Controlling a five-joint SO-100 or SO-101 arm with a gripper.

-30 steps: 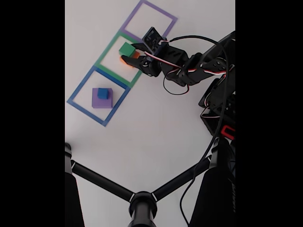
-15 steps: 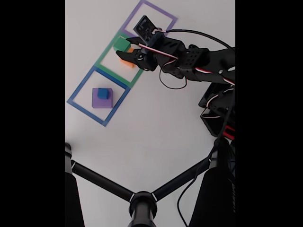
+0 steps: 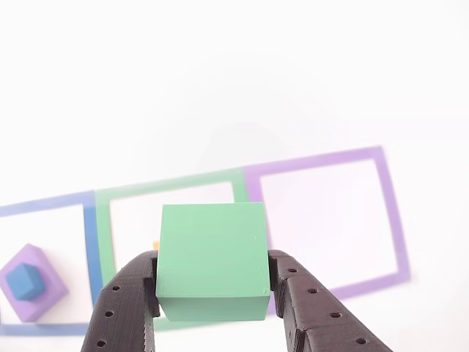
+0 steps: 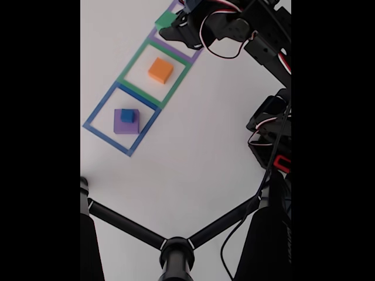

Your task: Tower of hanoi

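Note:
My gripper [image 3: 212, 282] is shut on the green block [image 3: 212, 260], held up off the table between the two black fingers [image 3: 124, 308]. In the fixed view the green block [image 4: 165, 21] hangs over the purple outline at the top, with the gripper [image 4: 176, 24] beside it. The orange block [image 4: 160, 70] sits alone inside the green outline [image 4: 130, 67]. The purple block [image 4: 125, 122] lies in the blue outline [image 4: 99, 108] with the blue cube [image 4: 127, 116] on top. From the other view, the purple block [image 3: 33, 297] and blue cube [image 3: 27, 281] sit at lower left.
Three taped square outlines run in a diagonal row; the purple outline [image 3: 388, 220] encloses bare table. The arm's base and cables [image 4: 272, 129] stand at the right. A black tripod-like stand [image 4: 176, 249] crosses the bottom of the fixed view.
The gripper has lifted the green block off the orange block and carried it up and right, from over the green outline toward the purple outline. The orange block now lies uncovered.

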